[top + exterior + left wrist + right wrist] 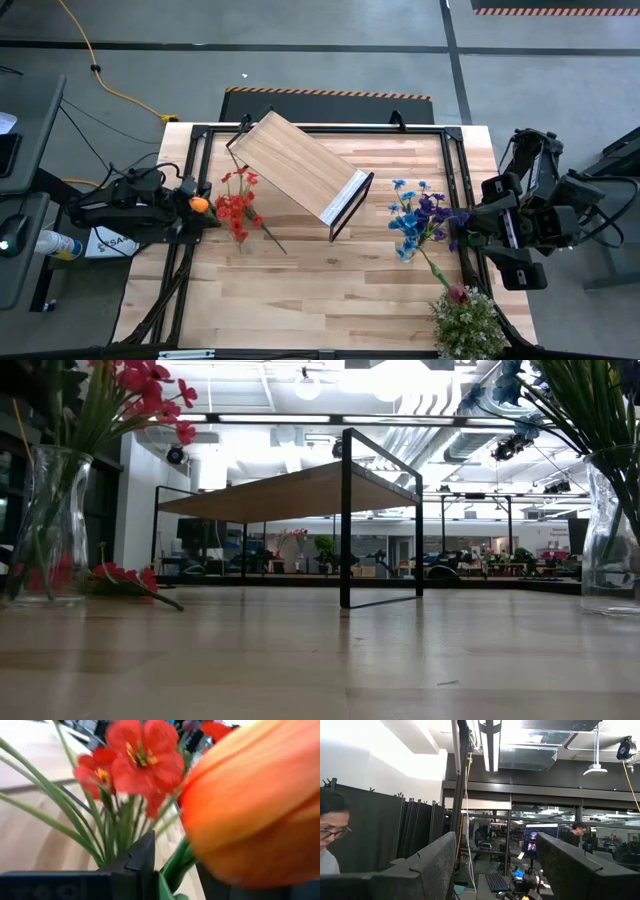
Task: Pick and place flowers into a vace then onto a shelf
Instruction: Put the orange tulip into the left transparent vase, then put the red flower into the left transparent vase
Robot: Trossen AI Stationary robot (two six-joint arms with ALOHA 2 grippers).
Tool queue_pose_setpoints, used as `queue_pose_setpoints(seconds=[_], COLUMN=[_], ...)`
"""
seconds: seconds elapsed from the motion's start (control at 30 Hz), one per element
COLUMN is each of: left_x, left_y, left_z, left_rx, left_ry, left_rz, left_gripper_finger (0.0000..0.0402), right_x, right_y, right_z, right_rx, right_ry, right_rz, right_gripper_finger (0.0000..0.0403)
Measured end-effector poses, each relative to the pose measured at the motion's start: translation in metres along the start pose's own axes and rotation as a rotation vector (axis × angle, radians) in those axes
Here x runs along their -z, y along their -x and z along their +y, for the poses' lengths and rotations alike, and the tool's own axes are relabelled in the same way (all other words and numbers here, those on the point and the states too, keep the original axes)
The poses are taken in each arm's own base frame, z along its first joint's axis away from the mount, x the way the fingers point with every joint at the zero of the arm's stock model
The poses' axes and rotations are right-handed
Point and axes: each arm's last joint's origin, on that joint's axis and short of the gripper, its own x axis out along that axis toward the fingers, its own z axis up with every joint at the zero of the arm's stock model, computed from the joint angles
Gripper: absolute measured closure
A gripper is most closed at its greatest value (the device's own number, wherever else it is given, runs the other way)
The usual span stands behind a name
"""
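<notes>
Left tool (192, 207) at worktop's (330, 280) left edge, opening on orange tulip (199, 204) stem; bloom just beside red flowers (238, 205) in glass vase (42, 525). One red spray (125, 577) lies flat on worktop beside that vase. Shelf (300, 167) stands tilted mid-worktop, far side. Blue and purple flowers (418, 215) in second vase (612, 530) on right. Right tool (495, 865) released, fingers apart, raised off worktop's right edge, pointing into room.
</notes>
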Motion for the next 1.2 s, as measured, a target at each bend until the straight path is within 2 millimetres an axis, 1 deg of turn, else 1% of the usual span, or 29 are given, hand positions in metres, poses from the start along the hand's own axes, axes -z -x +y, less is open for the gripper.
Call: queue_pose_setpoints(seconds=[0.17, 0.4, 0.53, 0.77, 1.0, 1.2], left_x=[0.000, -0.004, -0.004, 0.002, -0.005, -0.009], left_y=[0.012, 0.038, 0.046, 0.057, 0.074, 0.081], left_z=[-0.005, -0.013, -0.016, -0.018, -0.027, -0.032], left_rx=[-0.005, -0.155, -0.174, -0.207, -0.211, -0.212], left_ry=[0.046, 0.075, 0.085, 0.188, 0.317, 0.438], left_rz=[0.079, 0.130, 0.155, 0.240, 0.215, 0.182], left_gripper_finger=[0.0234, 0.0234, 0.0234, 0.0234, 0.0234, 0.0234], right_x=[0.000, 0.000, 0.000, 0.000, -0.001, -0.003], right_y=[0.000, 0.000, 0.000, 0.000, 0.000, 0.000], right_z=[0.000, 0.000, 0.000, -0.001, -0.001, -0.003], right_rx=[0.001, 0.001, 0.001, 0.001, 0.007, 0.016], right_ry=[-0.001, 0.001, 0.001, 0.000, -0.008, 0.003], right_rz=[-0.001, -0.001, -0.001, -0.002, -0.008, -0.019], right_gripper_finger=[0.0137, 0.0137, 0.0137, 0.0137, 0.0137, 0.0137])
